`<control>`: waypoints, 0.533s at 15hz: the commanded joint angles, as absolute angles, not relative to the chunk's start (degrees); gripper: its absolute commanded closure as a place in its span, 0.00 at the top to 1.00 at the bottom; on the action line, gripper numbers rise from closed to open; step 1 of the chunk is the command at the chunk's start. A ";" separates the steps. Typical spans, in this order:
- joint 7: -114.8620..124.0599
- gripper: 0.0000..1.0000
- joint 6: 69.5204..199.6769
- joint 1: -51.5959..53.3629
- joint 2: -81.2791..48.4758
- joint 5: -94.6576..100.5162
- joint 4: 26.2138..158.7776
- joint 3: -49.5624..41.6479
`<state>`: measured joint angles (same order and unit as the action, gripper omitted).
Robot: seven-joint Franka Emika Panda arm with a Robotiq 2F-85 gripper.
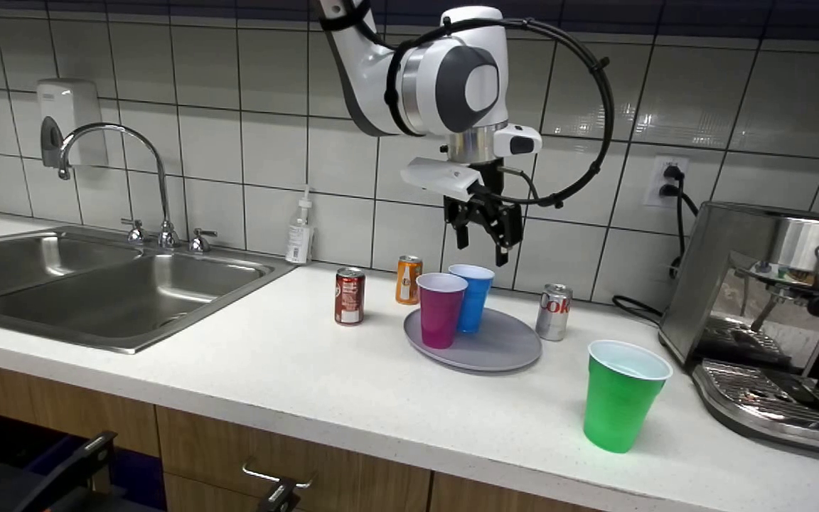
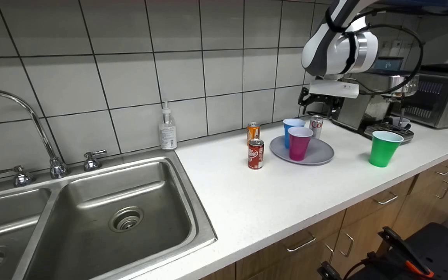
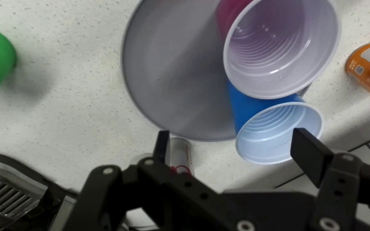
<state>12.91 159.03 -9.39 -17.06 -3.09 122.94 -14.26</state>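
Note:
My gripper (image 1: 482, 253) hangs fingers-down over the counter with its jaws wide apart and nothing between them. In the wrist view, a blue cup (image 3: 278, 138) lies below the gap, nearest the right finger (image 3: 310, 150). That cup stands upright beside a magenta cup (image 1: 441, 313) on a round grey plate (image 1: 502, 348). A silver can (image 1: 554, 313) is just off the plate's edge; the left finger (image 3: 162, 144) partly covers it in the wrist view. An orange can (image 1: 408, 281) and a dark red can (image 2: 255, 154) stand to the plate's other side.
A green cup (image 1: 621, 398) stands nearer the counter's front, by a steel espresso machine (image 1: 722, 270). The tiled wall rises close behind the cups. A double sink (image 2: 204, 229), faucet (image 2: 33, 112) and soap bottle (image 2: 168, 132) are at the far end. A cable loop circles off the arm.

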 commanded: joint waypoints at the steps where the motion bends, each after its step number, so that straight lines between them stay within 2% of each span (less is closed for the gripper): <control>1: 13.40 0.97 160.38 -10.33 -13.62 -3.31 126.31 -15.41; 8: 14.87 0.97 161.79 -11.55 -11.57 -2.91 129.36 -18.75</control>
<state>13.54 160.50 -10.68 -14.15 -3.09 126.65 -18.08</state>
